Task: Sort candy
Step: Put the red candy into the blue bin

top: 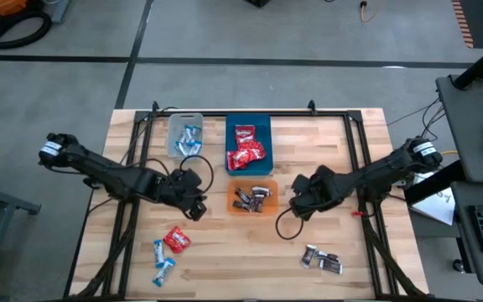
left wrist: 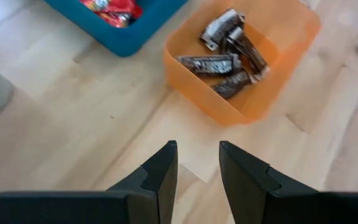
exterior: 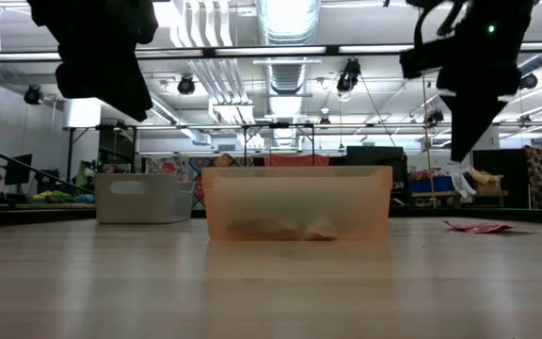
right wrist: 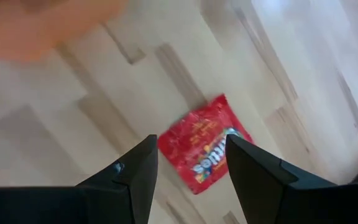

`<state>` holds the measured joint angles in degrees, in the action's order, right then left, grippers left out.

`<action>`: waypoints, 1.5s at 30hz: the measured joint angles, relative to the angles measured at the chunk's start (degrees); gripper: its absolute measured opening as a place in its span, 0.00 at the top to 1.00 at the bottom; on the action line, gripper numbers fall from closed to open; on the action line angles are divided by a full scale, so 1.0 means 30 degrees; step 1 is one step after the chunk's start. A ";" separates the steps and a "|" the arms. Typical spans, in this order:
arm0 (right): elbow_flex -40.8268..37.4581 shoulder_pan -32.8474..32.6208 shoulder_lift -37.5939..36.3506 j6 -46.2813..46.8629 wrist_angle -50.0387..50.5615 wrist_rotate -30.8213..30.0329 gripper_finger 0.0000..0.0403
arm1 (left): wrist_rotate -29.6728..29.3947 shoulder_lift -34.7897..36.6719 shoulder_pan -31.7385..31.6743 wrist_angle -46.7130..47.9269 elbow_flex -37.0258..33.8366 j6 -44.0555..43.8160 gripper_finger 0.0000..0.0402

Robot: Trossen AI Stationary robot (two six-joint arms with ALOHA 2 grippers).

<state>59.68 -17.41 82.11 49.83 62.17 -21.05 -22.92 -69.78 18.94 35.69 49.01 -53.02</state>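
We find the orange rectangular plastic bin (top: 232, 201), holding dark brown-silver wrapped candy (top: 254, 198), between both claws. The left gripper (top: 195, 207) is empty and narrowly parted; the right gripper (top: 297, 206) is empty and partly open. A red wrapped candy (right wrist: 205, 151) lies ahead of the right claw's fingers; we advise descending squarely astride it.

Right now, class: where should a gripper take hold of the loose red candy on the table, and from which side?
I would come straight down from above and pinch the red candy across its middle, over the shorter width. It lies flat on the table as a thin packet, so a sideways approach would likely find nothing to grip.
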 joint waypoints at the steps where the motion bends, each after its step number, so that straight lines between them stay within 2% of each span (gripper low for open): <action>1: -0.0247 0.0110 0.0000 0.0150 0.0019 -0.0002 0.55 | 0.0000 0.0000 0.0137 -0.0003 0.0000 -0.0209 0.75; 16: -0.2960 0.1501 0.0002 0.2079 -0.0362 0.0005 0.55 | 0.0015 0.0000 0.1333 -0.0033 0.0004 -0.1687 0.75; 22: -0.4014 0.2307 -0.0126 0.0867 -0.0877 0.0004 0.55 | 0.0007 0.0000 0.1318 -0.0026 0.0007 -0.1680 0.75; 27: -0.4729 0.3338 -0.1187 -0.0054 -0.1046 0.0023 0.55 | -0.0007 0.0000 0.1318 -0.0018 0.0007 -0.1587 0.75; 37: -0.5283 0.4065 -0.4280 -0.0995 -0.2983 0.2484 0.55 | -0.0718 0.0000 0.1318 0.0024 0.0007 -0.1490 0.75; 45: -0.5290 0.4014 -0.4011 -0.0215 -0.4109 0.2667 0.55 | -0.1547 0.0000 0.1318 0.0050 0.0007 -0.1316 0.75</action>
<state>43.81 -5.37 70.07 49.18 49.84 -13.05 -27.56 -69.78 22.90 35.84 49.04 -56.97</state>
